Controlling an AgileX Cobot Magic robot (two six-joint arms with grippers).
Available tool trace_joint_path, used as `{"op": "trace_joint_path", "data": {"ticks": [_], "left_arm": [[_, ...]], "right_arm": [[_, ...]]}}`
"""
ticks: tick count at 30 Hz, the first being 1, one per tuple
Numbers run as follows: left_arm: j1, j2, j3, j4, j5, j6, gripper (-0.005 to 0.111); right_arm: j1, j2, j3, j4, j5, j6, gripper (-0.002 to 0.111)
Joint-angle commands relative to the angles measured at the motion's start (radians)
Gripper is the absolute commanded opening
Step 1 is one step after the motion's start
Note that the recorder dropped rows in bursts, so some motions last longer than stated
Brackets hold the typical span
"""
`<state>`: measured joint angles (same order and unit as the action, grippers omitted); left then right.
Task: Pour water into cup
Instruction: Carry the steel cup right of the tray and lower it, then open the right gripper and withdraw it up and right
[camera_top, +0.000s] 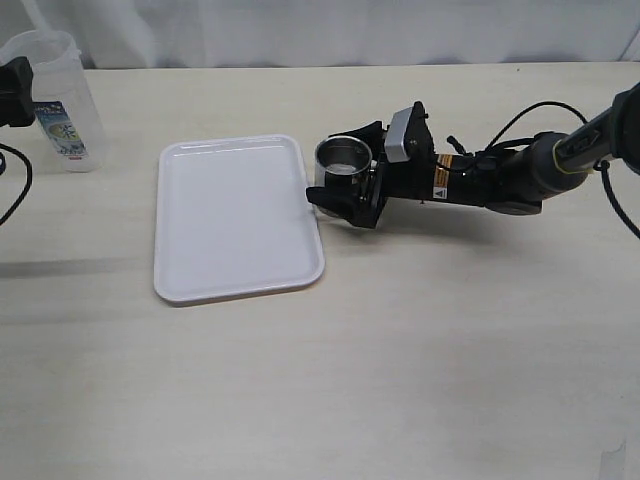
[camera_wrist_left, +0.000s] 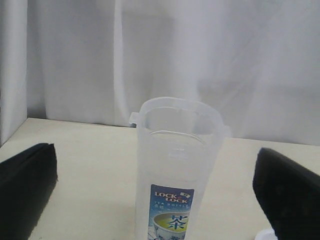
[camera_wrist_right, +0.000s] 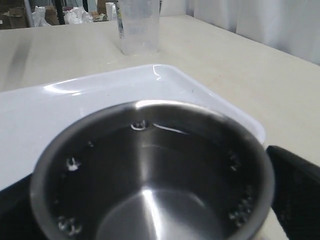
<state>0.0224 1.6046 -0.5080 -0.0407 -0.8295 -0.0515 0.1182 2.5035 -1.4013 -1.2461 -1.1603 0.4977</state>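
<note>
The left tool gapes wide; the right tool, on a low outstretched arm, stands spread.

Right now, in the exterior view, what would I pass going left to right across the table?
First the plastic jug, then the white tray, the metal cup, and the right arm.

A clear plastic container with a blue-white label is seen upright on the pale table, framed between the wide-spread black fingers of the left gripper and touched by neither. A white curtain is hung behind.
</note>
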Motion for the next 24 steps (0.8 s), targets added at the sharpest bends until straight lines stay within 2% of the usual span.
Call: {"op": "trace_joint_path", "data": {"ticks": [1,14,16,20,24], "left_arm": [[-0.001,-0.006,0.006,0.004,-0.016,-0.005,0.101],[-0.001,-0.006,0.006,0.001,-0.016,0.001,0.101],[-0.001,-0.006,0.006,0.001,-0.016,0.006,0.101],[-0.001,-0.006,0.006,0.001,-0.016,0.042,0.101],[-0.001,-0.006,0.006,0.003,-0.013,0.057,0.101]], "right_arm": [[-0.005,-0.017,0.001,0.008,-0.006,0.003,0.093],[-0.005,-0.115,0.001,-0.029,-0.015,0.105,0.093],[-0.005,-0.14,0.001,-0.038,-0.015,0.149,0.089],[-0.005,-0.195,0.001,-0.108,-0.015,0.21,0.066],[-0.005,-0.254,0.001,-0.188,-0.01,0.357,0.029]]}}
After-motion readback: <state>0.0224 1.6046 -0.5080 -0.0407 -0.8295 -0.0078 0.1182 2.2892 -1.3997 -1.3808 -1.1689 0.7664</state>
